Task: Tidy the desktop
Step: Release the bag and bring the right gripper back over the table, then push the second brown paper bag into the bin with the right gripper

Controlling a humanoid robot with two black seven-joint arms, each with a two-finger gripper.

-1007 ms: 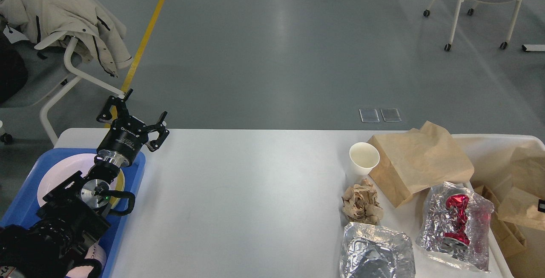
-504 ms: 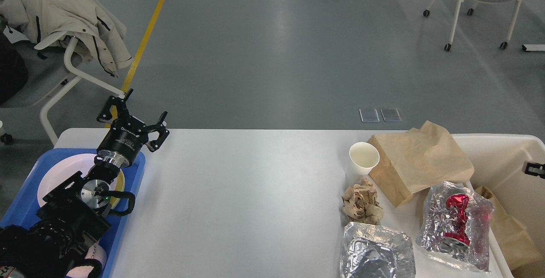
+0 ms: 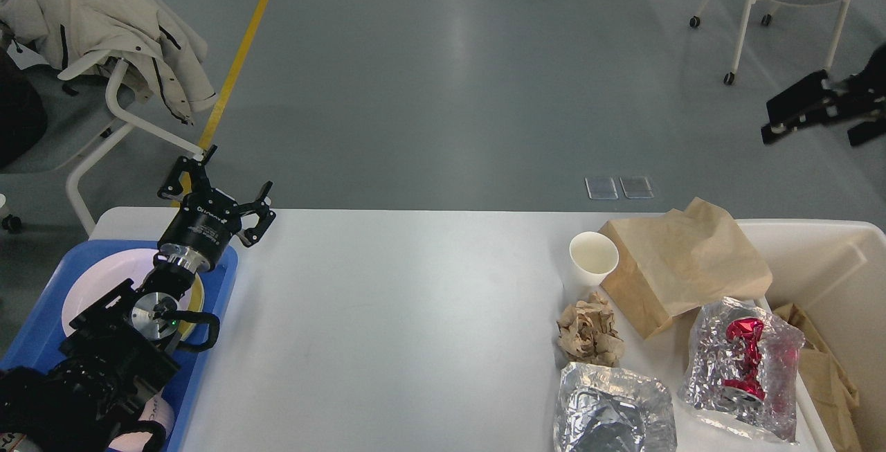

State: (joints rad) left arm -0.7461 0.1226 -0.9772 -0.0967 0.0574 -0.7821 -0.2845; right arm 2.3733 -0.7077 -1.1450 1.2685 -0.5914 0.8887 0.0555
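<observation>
The robot's left arm is matte black, built of blocky, ribbed segments with a bright silver disc joint showing a small green light. Behind the jaws of the left gripper, a black cylindrical wrist bears small white lettering above a polished metal collar; a black cable loops out beside the joint. The right gripper, blurred, shows only as dark, flat black bars with pale spots.
</observation>
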